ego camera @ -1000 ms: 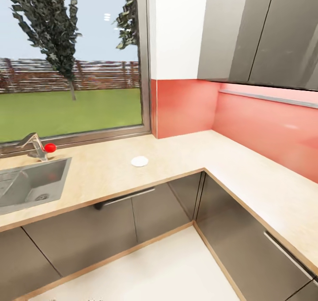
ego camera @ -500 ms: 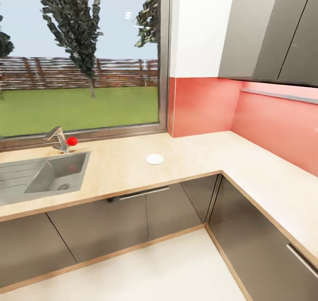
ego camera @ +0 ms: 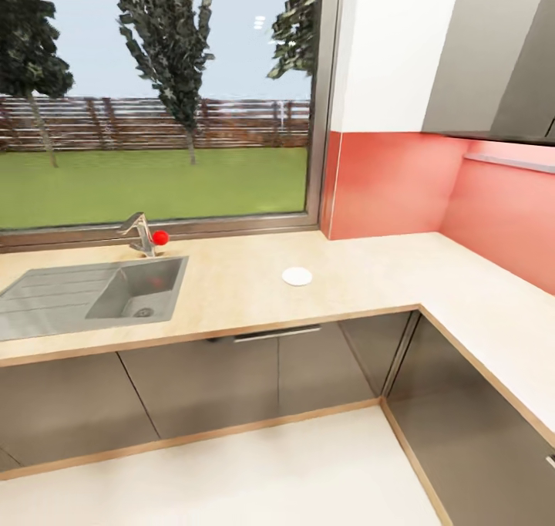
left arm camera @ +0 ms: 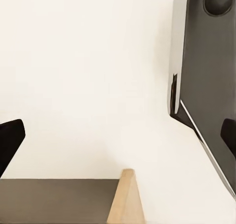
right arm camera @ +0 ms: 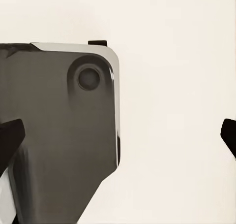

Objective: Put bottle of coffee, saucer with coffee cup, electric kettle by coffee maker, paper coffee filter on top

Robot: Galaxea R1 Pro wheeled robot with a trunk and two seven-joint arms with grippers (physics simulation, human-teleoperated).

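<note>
Alone, saucer [ego camera: 297, 276] beside sink [ego camera: 46, 310].

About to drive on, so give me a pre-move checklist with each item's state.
1. Saucer flat on kitchen countertop: ok.
2. Coffee cup on saucer: not ok, saucer bare.
3. Coffee maker beside saucer: not ok, none there.
4. Left gripper open, holding nothing: ok.
5. Right gripper open, holding nothing: ok.
6. Sink apart from saucer: ok.
</note>
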